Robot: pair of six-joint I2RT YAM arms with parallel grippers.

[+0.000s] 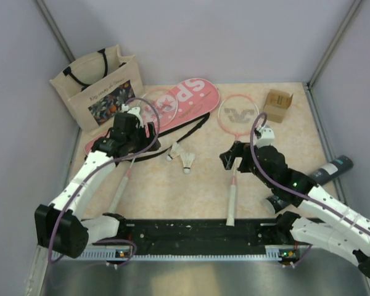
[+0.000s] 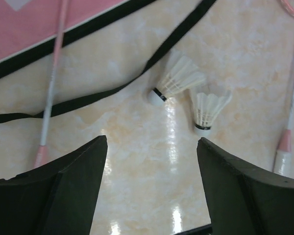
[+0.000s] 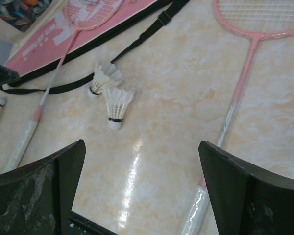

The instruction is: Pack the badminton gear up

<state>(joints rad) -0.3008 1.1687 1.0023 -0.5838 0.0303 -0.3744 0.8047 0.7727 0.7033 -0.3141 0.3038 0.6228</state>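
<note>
Left claw [image 2: 152, 142] gapes over bare tabletop [image 2: 137, 196], two shuttlecocks [image 2: 179, 83] just beyond

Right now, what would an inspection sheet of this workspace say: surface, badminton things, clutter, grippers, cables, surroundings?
Surface: glossy beige tabletop, no spills seen.
Job's things: nothing packed yet. Left racket lies with its head on the pink cover. Right racket lies flat on the table. Two shuttlecocks lie between the rackets. Dark tube lies at the right edge.
Clutter: tote bag at the back left, cardboard box at the back right.
Grippers: left gripper and right gripper are both open and empty, above the table.
Cables: purple cables loop along both arms; the cover's black strap trails loose.
Surroundings: pale walls on three sides.
</note>
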